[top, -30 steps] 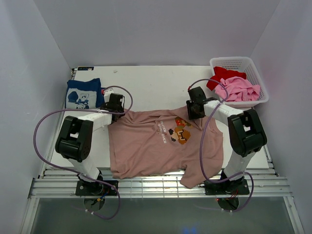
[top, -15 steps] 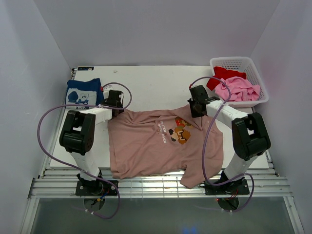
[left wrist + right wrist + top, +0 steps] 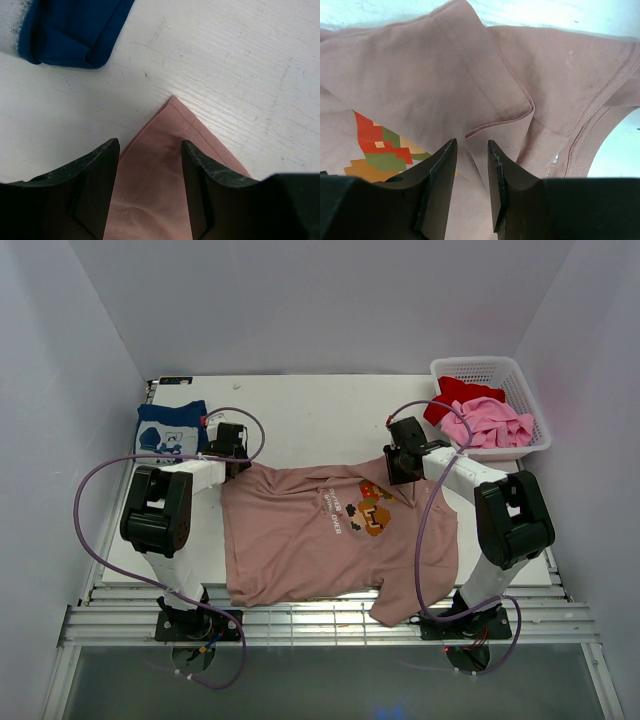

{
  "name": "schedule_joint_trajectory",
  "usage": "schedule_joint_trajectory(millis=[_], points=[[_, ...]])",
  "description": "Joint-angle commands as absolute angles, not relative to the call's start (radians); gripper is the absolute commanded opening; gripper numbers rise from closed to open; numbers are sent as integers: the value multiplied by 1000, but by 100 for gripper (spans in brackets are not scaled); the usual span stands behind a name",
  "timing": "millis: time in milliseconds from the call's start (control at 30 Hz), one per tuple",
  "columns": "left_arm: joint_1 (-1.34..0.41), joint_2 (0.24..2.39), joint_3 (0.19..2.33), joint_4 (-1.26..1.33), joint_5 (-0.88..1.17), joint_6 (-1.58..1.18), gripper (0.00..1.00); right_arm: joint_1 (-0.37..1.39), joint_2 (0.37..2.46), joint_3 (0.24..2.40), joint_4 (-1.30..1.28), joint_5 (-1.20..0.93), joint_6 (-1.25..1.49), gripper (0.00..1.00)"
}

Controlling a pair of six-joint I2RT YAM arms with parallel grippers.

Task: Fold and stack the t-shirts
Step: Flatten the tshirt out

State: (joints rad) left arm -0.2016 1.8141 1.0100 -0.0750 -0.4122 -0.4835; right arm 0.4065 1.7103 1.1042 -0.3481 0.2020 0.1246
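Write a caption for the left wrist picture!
Open left gripper poised over a corner of the pink shirt, navy shirt beyond.

A white surface (image 3: pixel 320 410) with fine scratches lies between pale walls (image 3: pixel 300 300). A white lattice basket (image 3: pixel 480 363) stands at its far right corner. Metal slats (image 3: pixel 330 620) run along its near edge.

White-walled booth, tabletop setup.
Plain pale walls (image 3: pixel 320 300) on 3 sides; white table (image 3: pixel 320 410) w/ scuffed wood-grain top; metal slat rail (image 3: pixel 330 625) at near edge; grey floor (image 3: pixel 330 680) below; soft, even light.
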Motion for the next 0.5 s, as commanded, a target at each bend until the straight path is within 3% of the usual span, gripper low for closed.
schedule_joint_trajectory(millis=[0, 233, 400, 467], points=[[-193, 1802, 1028, -67, -397, -489, 64, 410, 1739, 1092, -350, 193, 129, 37], [-179, 1793, 1029, -68, -391, -491, 64, 410, 1770, 1092, -360, 213, 132, 38], [-172, 1787, 1032, -69, -388, -492, 64, 408, 1767, 1094, -364, 236, 133, 21], [-169, 1792, 1037, -67, -384, -494, 63, 408, 1763, 1106, -373, 244, 132, 20]])
